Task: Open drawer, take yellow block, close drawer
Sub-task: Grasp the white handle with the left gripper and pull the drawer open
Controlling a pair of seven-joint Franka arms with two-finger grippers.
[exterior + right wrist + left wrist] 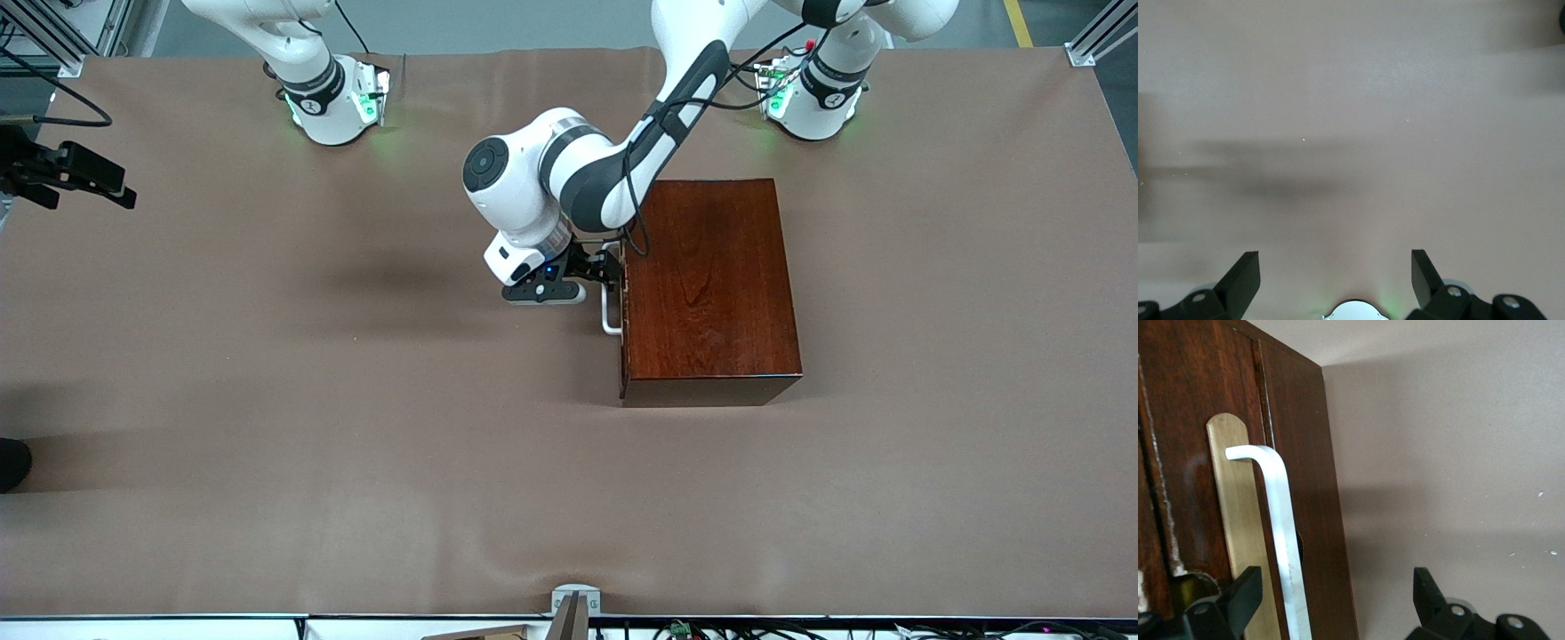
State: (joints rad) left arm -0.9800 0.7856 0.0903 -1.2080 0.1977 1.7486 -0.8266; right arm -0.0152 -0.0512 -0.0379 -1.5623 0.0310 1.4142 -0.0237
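The dark reddish-brown wooden box point(711, 284) stands on the table near the left arm's base. Its drawer point(1198, 420) sits shut, flush with the box front. A white bar handle point(611, 313) point(1281, 533) on a brass plate sticks out of the drawer front. My left gripper point(610, 269) point(1335, 600) is open at the handle, with the bar between its fingers point(1238, 597), close to one finger and not clamped. My right gripper point(1336, 277) hangs open over bare table by its own base. It holds nothing. The yellow block is hidden.
Brown cloth point(356, 444) covers the table. A black device point(71, 173) juts in at the right arm's end, with a dark object point(13, 462) nearer the camera. A grey clamp point(573, 604) sits at the front edge.
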